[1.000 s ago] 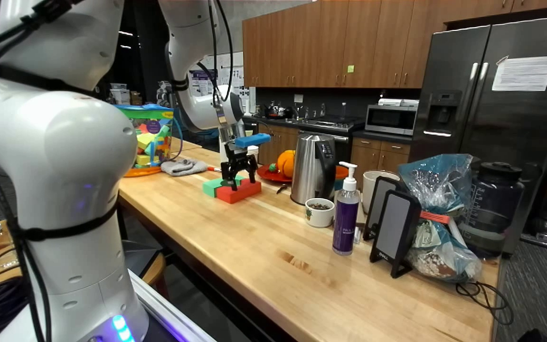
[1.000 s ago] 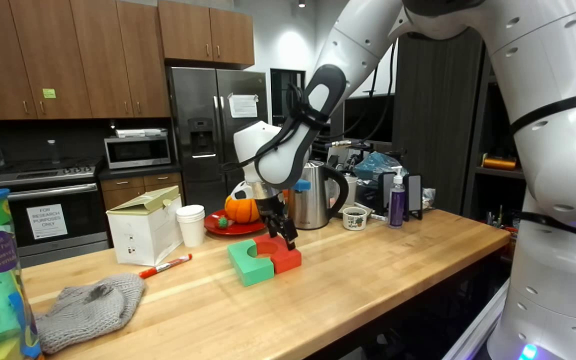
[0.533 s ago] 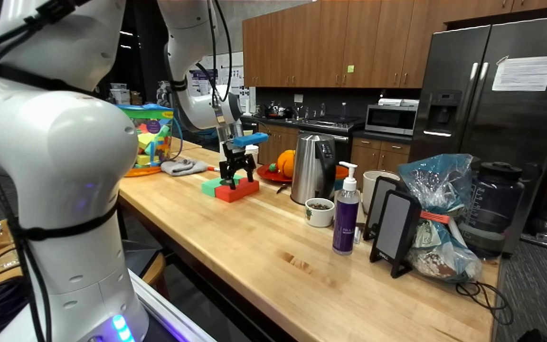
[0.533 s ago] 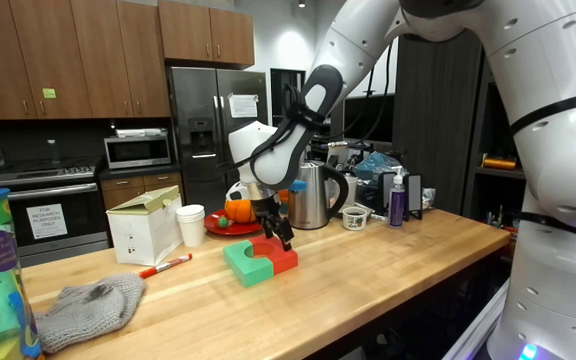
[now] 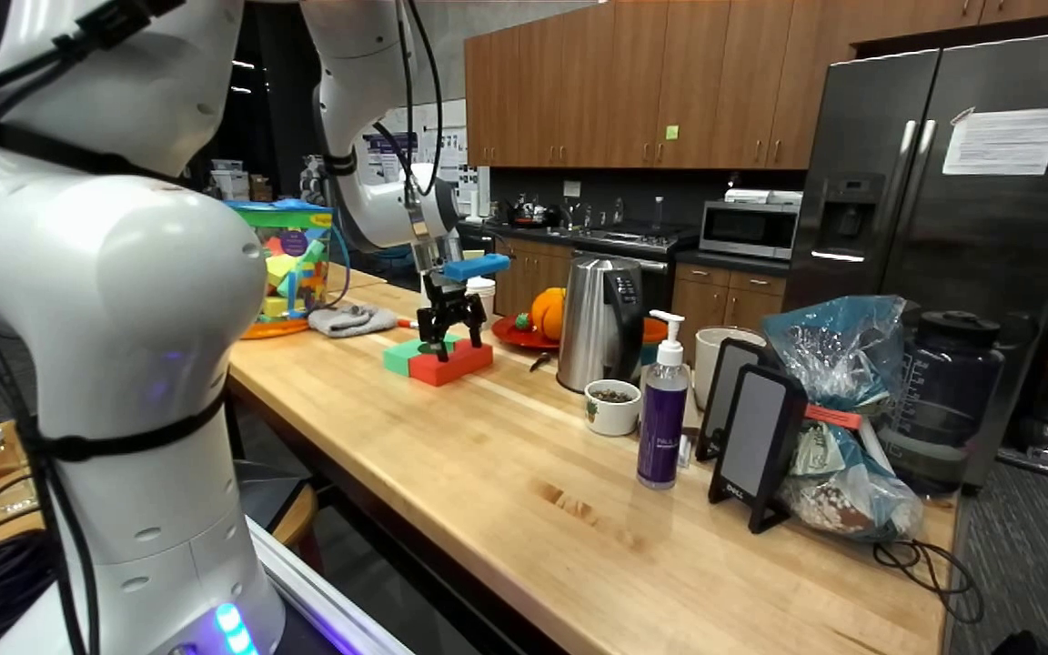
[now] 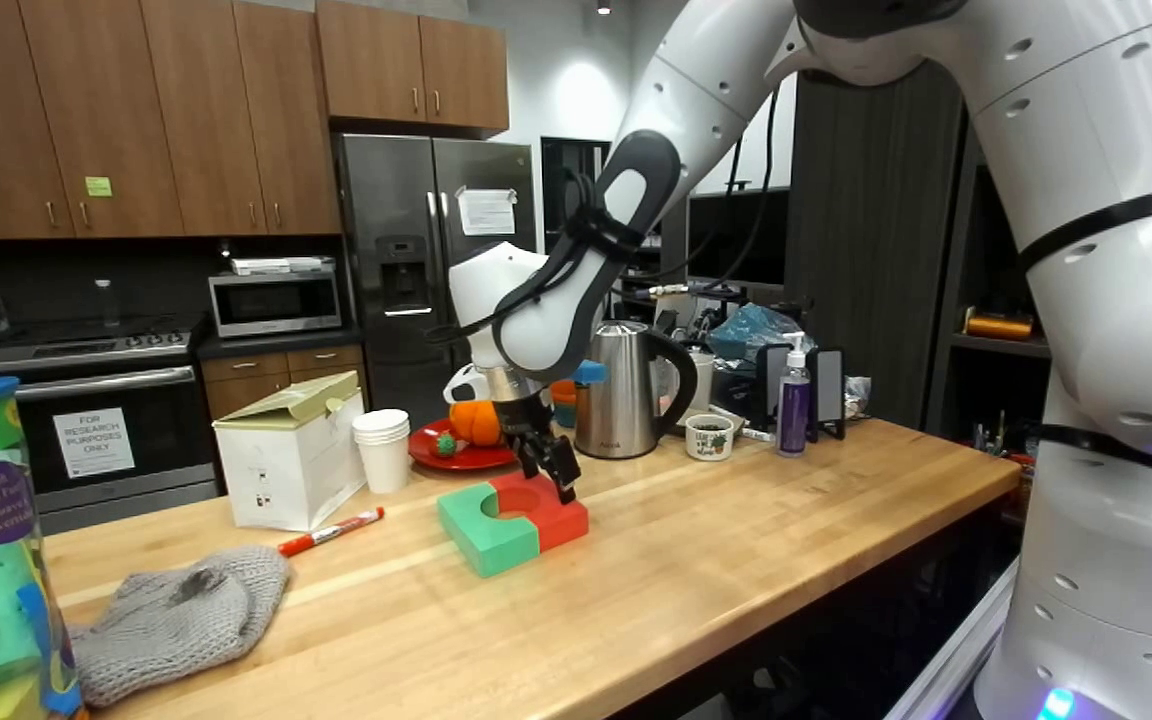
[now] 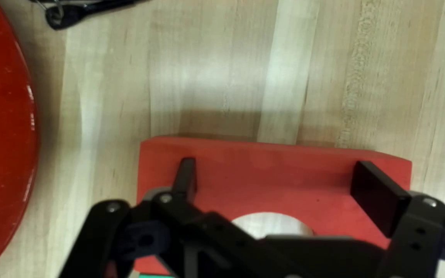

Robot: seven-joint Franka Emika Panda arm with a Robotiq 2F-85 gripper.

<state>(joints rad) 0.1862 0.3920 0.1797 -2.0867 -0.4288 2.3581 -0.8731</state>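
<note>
My gripper is open, its two black fingers set wide apart over a red block in the wrist view. The fingertips reach down to the block's top and seem to touch it; exact contact is hard to tell. The red block has a curved cut-out and lies flat on the wooden table. Against it lies a green block with a matching cut-out, so together they ring a round hole. In both exterior views the gripper stands over the red half. A sliver of green block shows in the wrist view.
A red plate with an orange pumpkin is close behind the blocks, beside a steel kettle. Paper cups, a white box, a red marker and a grey knit cloth lie toward the tub of blocks.
My gripper has shifted slightly away from the kettle, toward the knit cloth's side. Both blocks have slid the same way with it, still together. The fingers stay apart.
</note>
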